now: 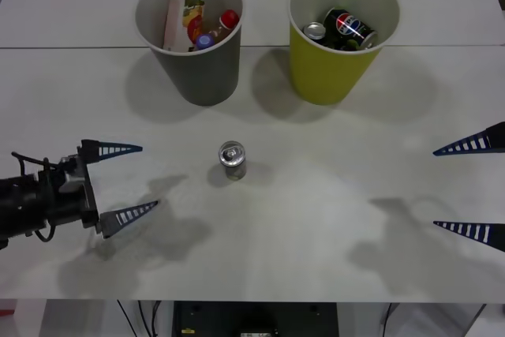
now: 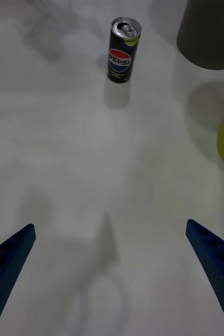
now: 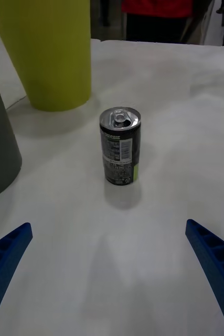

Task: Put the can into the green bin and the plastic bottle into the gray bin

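A small dark can (image 1: pixel 233 160) stands upright and alone in the middle of the white surface (image 1: pixel 331 195), its silver top and pull tab facing up, well short of the two bins at the far side. The robot's left hand (image 1: pixel 125 181) sits low at the left, fingers spread wide and aimed at the can but not touching it; the right hand (image 1: pixel 473 187) waits at the right edge, its fingers likewise apart and holding nothing. The gray bin (image 1: pixel 193 69) already carries plastic bottles (image 1: pixel 183 9) with red caps, and the green bin (image 1: pixel 335 61) beside it holds cans (image 1: pixel 347 28), one bearing a round red, white and blue logo. By the look of it the bottle half of the job is settled, since no bottle lies loose on the surface. What appears left is this last can: it has yet to be gripped, lifted and dropped into the green bin.
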Tool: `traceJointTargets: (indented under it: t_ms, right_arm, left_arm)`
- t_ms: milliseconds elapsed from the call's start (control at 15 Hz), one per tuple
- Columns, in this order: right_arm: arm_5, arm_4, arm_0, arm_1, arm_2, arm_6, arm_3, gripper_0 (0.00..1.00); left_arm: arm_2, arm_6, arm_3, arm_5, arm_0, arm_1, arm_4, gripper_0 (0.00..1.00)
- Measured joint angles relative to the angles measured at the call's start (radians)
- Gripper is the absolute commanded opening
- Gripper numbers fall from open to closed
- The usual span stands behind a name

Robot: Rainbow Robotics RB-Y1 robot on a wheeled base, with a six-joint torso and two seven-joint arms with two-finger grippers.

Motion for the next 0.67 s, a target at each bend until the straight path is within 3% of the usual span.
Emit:
traceJointTargets:
  t_ms: [267, 667]
  right_arm:
    - [0.0, 0.0, 0.0, 0.0, 0.0, 0.0, 0.0, 1.0]
    - [0.0, 0.0, 0.0, 0.0, 0.0, 0.0, 0.0, 1.0]
  left_arm:
    - [-0.042, -0.095, 0.102, -0.034, -0.061, -0.057, 0.0, 1.0]
    - [-0.048, -0.115, 0.238, -0.104, -0.138, -0.163, -0.011, 1.0]
